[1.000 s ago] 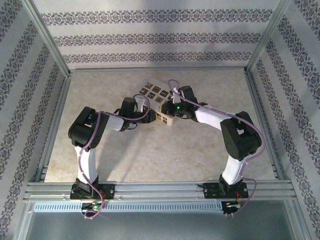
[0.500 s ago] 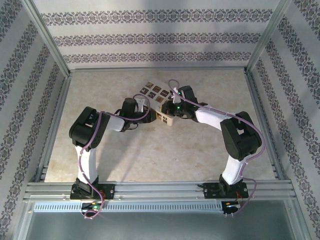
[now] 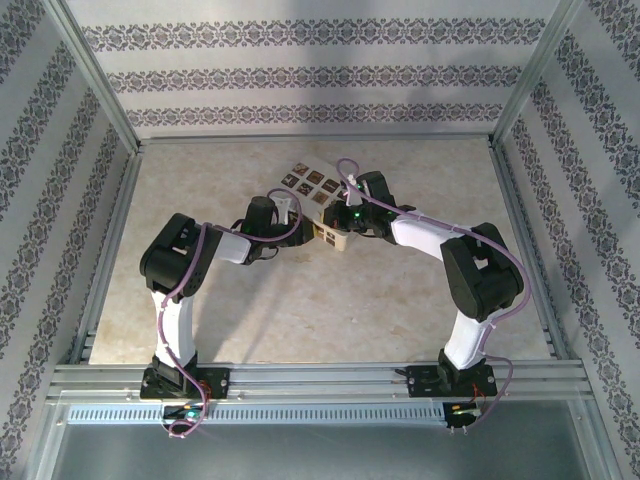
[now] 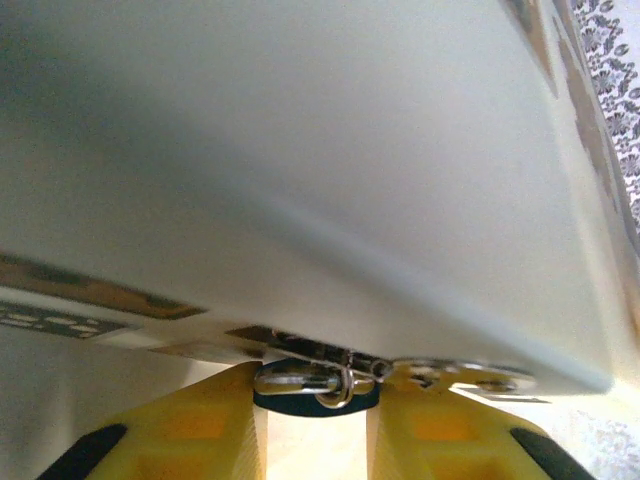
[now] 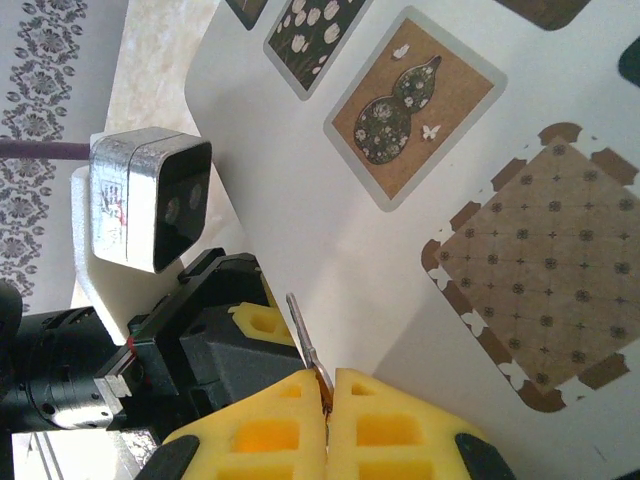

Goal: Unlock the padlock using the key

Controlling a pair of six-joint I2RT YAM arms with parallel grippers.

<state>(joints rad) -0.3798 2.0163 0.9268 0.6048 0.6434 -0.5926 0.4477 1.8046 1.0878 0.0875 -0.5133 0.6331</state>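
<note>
In the left wrist view the padlock (image 4: 316, 399), a dark blue body with a silver shackle (image 4: 293, 378), sits between my yellow fingers (image 4: 205, 425). My left gripper (image 4: 315, 420) is closing on it, right under the edge of a white box (image 4: 330, 180). A small ring and silver metal pieces (image 4: 465, 377) hang beside the shackle. My right gripper (image 5: 328, 385) is shut on the key (image 5: 303, 335), whose thin blade sticks up toward the left gripper's black body (image 5: 200, 340). From above, both grippers (image 3: 292, 213) (image 3: 335, 222) meet at the box.
The white box (image 3: 312, 190) carries patterned brown picture squares (image 5: 545, 290) and lies at the middle back of the beige table (image 3: 300, 300). Metal frame rails (image 3: 110, 230) and patterned walls close in the sides. The left wrist camera (image 5: 150, 200) is close to the key.
The left arm has shifted very slightly at the box. The right arm and the key have not moved.
</note>
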